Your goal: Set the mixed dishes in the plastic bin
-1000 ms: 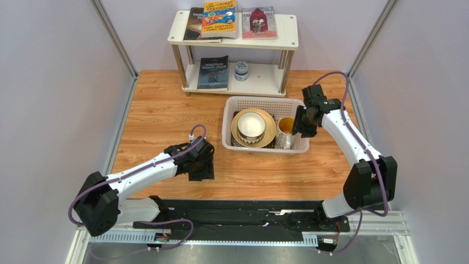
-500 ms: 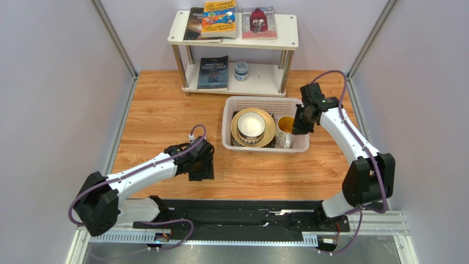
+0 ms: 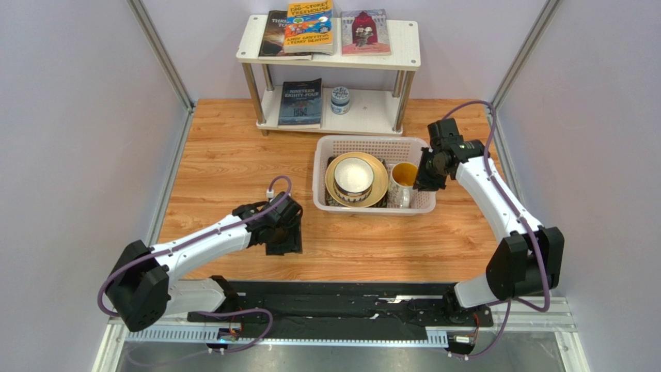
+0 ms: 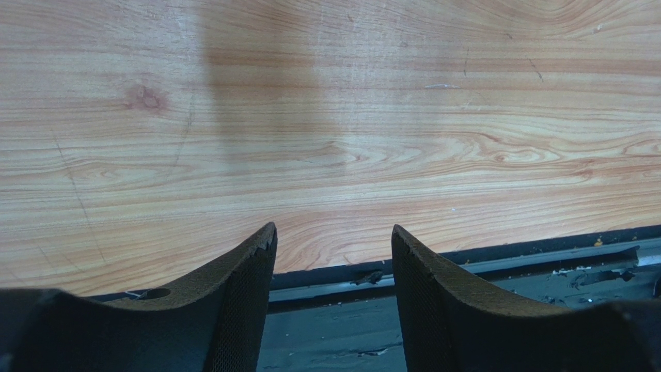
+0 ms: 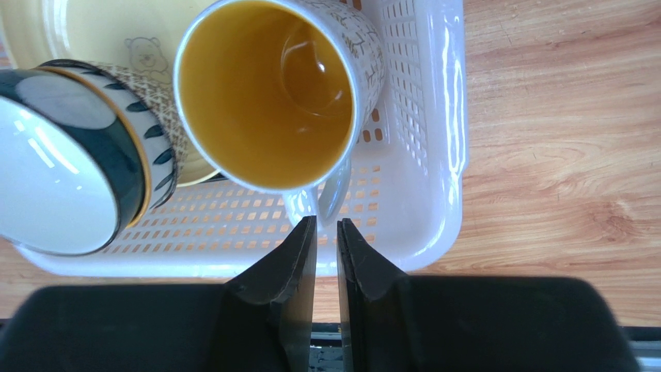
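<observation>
Mug (image 5: 268,93) upright inside plastic bin (image 5: 434,116), beside bowl (image 5: 54,178) stacked on yellow plate (image 5: 93,23). Right gripper (image 5: 327,223): fingers nearly together, tips at mug handle, possibly touching. Left gripper (image 4: 331,232): fingers wide apart, low over desk (image 4: 310,116).

Overhead, close wrists; shared plastic bin (image 3: 372,147)

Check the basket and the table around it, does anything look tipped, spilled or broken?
Nothing stands out. The mug stands upright inside the plastic bin, beside the bowls nested on the yellow plate. No spill, chip or crack shows in any view.
</observation>
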Robot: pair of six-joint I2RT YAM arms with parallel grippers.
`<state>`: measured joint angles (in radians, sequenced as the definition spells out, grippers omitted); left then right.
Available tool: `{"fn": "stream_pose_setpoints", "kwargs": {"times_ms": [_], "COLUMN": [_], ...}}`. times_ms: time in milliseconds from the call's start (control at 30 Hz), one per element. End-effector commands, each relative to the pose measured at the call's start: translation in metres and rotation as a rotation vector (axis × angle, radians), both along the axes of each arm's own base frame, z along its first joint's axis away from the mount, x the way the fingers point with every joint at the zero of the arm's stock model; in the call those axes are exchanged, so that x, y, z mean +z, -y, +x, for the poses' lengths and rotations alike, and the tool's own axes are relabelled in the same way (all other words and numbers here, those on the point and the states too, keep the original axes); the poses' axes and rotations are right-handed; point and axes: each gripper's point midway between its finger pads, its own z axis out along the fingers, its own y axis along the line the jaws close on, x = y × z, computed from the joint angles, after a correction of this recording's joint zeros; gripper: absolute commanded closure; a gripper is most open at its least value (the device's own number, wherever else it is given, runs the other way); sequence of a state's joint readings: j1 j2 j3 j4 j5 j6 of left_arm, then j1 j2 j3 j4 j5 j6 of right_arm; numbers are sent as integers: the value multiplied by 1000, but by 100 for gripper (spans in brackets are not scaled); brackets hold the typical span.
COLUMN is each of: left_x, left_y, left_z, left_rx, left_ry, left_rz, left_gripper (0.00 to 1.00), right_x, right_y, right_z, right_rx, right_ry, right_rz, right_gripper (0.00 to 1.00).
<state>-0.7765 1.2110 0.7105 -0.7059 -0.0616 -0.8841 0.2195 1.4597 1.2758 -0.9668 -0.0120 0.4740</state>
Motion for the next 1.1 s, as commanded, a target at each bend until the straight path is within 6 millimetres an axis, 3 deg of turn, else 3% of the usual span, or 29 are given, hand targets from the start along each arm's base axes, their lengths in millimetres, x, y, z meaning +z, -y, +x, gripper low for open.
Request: {"fn": "stream_pose_setpoints", "kwargs": {"times_ms": [0, 133, 267, 433, 600, 633, 800, 1067], "left_x": [12, 11, 14, 20, 35, 36, 39, 39], "left_y": [7, 7, 5, -1, -5, -7, -6, -7], "left_z": [11, 10, 11, 10, 11, 10, 10, 10], "left_rx": [-2, -1, 13, 41, 85, 90, 92, 91], "left_ry": [38, 37, 49, 105, 200, 213, 230, 219], "left_rz": [-20, -22, -28, -67, -148, -161, -185, -171], "left_gripper": [38, 38, 35, 32, 32, 32, 32, 32], "right_x": [43, 51, 73, 100, 71, 46, 38, 24], "right_y": [2, 3, -16, -24, -30, -28, -16, -6], "right_z": [-7, -3, -8, -40, -83, -94, -126, -150], "right_rx": [-31, -36, 5, -9, -5, -18, -86, -117], "right_ry": [128, 169, 207, 311, 307, 256, 331, 328], "right_rz": [40, 45, 159, 277, 357, 348, 390, 375], "right_gripper": [80, 78, 71, 56, 49, 48, 48, 47]}}
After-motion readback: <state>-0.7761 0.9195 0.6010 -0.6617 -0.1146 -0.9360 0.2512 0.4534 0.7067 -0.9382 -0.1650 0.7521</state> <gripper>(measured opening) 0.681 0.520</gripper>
